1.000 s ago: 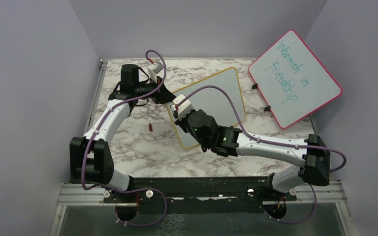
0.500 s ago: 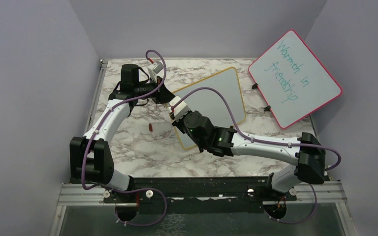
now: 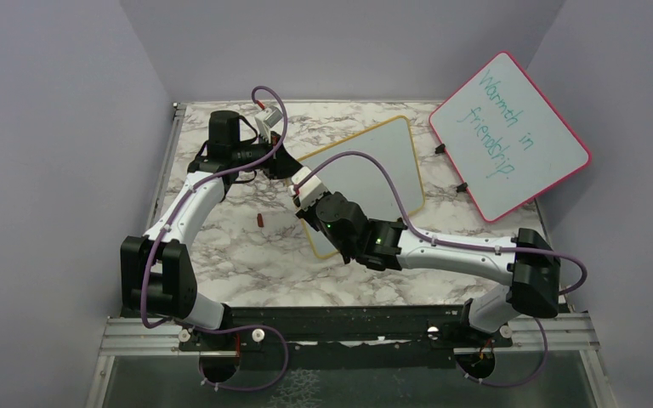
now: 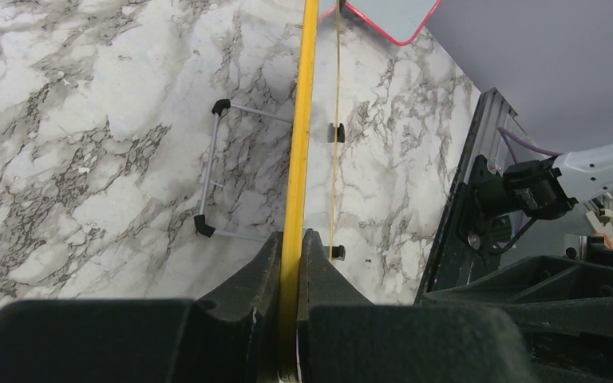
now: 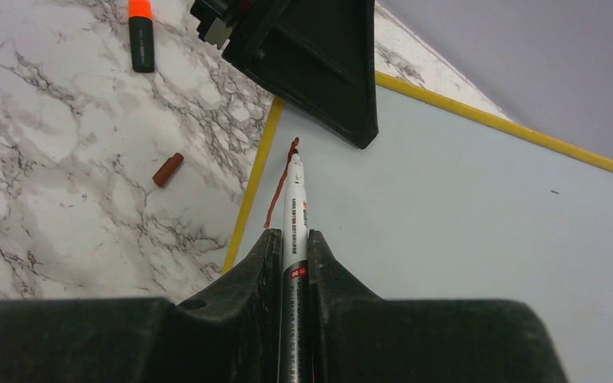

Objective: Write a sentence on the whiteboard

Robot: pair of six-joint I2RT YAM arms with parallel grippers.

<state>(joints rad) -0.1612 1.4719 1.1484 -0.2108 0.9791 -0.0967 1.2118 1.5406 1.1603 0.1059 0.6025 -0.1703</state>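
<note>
The whiteboard [image 3: 374, 166], white with a thin yellow frame, stands tilted in the middle of the marble table. My left gripper [image 3: 286, 164] is shut on its upper left frame edge; the left wrist view shows the yellow frame [image 4: 301, 120] pinched between the fingers [image 4: 290, 236]. My right gripper [image 3: 308, 194] is shut on a white marker [image 5: 294, 203], its tip touching the whiteboard [image 5: 463, 223] near the left edge. A short red-brown stroke [image 5: 275, 195] runs down from the tip. No letters of the sentence show.
A pink-red-framed board [image 3: 510, 136] with teal handwriting leans at the back right. A small red cap [image 3: 261, 220] lies left of the whiteboard, also in the right wrist view [image 5: 168, 169]. An orange-and-black marker [image 5: 140, 36] lies beyond it. A wire stand [image 4: 211, 167] sits behind the board.
My right arm has shifted a little to the left along the board's left side with the marker in it. The left arm and the board have not moved.
</note>
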